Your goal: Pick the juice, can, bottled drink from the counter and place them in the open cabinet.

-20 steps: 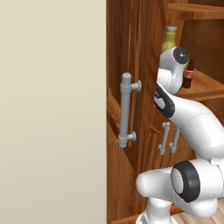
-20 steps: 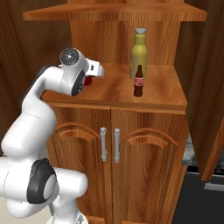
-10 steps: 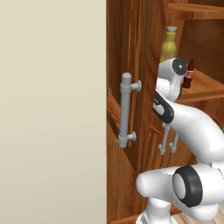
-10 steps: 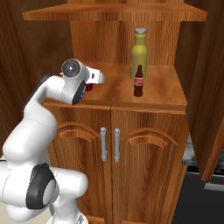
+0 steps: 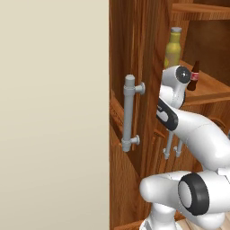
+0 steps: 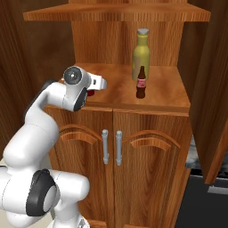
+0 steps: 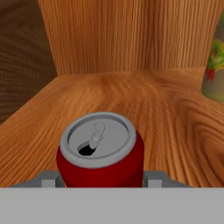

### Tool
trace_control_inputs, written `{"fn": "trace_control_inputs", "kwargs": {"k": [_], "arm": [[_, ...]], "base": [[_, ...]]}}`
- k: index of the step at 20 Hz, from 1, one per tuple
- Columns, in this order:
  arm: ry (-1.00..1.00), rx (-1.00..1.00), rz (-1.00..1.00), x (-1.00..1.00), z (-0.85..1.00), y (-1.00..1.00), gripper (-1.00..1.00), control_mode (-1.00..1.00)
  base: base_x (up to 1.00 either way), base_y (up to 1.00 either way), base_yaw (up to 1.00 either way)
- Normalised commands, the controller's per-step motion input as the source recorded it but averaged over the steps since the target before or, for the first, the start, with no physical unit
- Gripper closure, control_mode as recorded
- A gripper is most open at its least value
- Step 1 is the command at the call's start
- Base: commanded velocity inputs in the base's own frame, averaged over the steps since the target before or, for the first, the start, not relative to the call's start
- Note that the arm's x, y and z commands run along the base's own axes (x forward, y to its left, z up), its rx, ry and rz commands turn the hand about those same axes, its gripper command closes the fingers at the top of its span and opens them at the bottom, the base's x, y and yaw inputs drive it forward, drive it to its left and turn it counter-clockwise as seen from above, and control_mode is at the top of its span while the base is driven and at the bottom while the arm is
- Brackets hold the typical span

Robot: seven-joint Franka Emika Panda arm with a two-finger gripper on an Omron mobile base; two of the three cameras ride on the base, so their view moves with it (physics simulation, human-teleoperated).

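My gripper point(image 7: 100, 180) is shut on the can point(image 7: 100, 151), a small red cylinder with a silver top, over the front left of the open cabinet's wooden shelf point(image 7: 166, 118). From the right base view, a bit of the red can point(image 6: 90, 92) peeks out under the hand at the shelf's left front edge. The juice point(image 6: 141, 54), a tall yellow bottle, stands at the back middle of that shelf point(image 6: 164, 89). The bottled drink point(image 6: 141, 83), small and dark brown, stands just in front of it. The juice point(image 5: 173, 45) and bottled drink point(image 5: 194, 77) also show behind my wrist in the left base view.
The opened cabinet door with its grey bar handle point(image 5: 129, 112) stands on the left. Below the shelf, the shut arched doors carry two grey handles point(image 6: 111, 147). Another shelf board point(image 6: 116, 15) spans overhead. A sliver of marbled counter point(image 6: 192, 153) shows at the right.
The hand has come down with the can toward the shelf's front left. The juice and the bottled drink have stayed put.
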Motion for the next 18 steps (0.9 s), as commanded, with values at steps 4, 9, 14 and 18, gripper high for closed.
{"fn": "trace_control_inputs", "kwargs": {"k": [4, 9, 14, 18], "arm": [[0.00, 0.00, 0.00, 0.01, 0.00, 0.00, 1.00, -1.00], [0.00, 0.00, 0.00, 0.01, 0.00, 0.00, 1.00, -1.00], [0.00, 0.00, 0.00, 0.00, 0.00, 0.00, 1.00, -1.00], [0.00, 0.00, 0.00, 0.00, 0.00, 0.00, -1.00, -1.00]], "base": [[0.00, 0.00, 0.00], [0.00, 0.00, 0.00], [0.00, 0.00, 0.00], [0.00, 0.00, 0.00]]}}
